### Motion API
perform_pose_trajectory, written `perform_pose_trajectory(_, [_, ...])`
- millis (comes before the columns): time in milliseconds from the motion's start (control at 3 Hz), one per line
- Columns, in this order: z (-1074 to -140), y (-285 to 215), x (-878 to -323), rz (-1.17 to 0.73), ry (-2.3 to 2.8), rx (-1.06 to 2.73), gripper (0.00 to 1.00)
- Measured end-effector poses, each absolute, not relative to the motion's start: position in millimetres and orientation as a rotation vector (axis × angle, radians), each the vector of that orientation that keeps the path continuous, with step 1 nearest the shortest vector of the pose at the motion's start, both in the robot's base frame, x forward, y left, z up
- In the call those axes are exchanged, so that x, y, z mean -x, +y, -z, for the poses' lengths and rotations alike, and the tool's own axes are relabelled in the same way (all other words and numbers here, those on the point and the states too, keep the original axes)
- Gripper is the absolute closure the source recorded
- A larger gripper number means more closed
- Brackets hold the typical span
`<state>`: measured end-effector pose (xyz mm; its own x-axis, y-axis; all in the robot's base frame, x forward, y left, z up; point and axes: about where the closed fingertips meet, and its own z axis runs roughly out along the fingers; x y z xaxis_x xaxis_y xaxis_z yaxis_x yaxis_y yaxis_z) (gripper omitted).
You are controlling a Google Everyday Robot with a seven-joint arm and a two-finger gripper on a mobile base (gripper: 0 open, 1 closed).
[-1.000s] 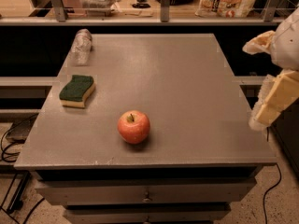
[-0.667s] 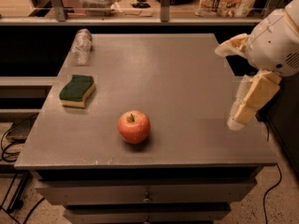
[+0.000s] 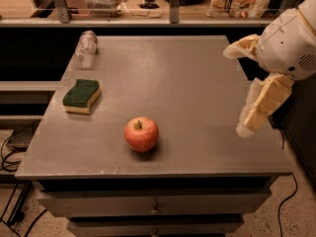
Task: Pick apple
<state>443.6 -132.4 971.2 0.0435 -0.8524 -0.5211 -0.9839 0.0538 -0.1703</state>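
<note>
Hovering well apart from the apple (image 3: pixel 141 134), gripper (image 3: pixel 235 91) spread wide (arm (image 3: pixel 291 41) cut off at frame edge)

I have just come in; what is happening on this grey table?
A robot arm seems set to pick up the apple, but nothing is held yet. Its gripper hangs over the right side of the table, jaws apart and empty, well away from the apple, which sits upright near the front edge. A green-and-yellow sponge lies at the left, and a clear bottle lies at the back left corner.
</note>
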Motion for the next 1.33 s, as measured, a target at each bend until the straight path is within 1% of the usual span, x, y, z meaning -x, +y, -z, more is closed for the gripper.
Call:
perform_pose_trajectory(333, [-951.0, -107.1, -442.9, -0.436, 1.814, 1.879, 0.0])
perform_pose_trajectory(667, [-936.2, -66.4, -439.6, -0.556, 1.723, 1.909, 0.0])
perform_pose_trajectory(1333, [-896.0, 30.8, -428.2, -0.769, 1.521, 1.995, 0.0])
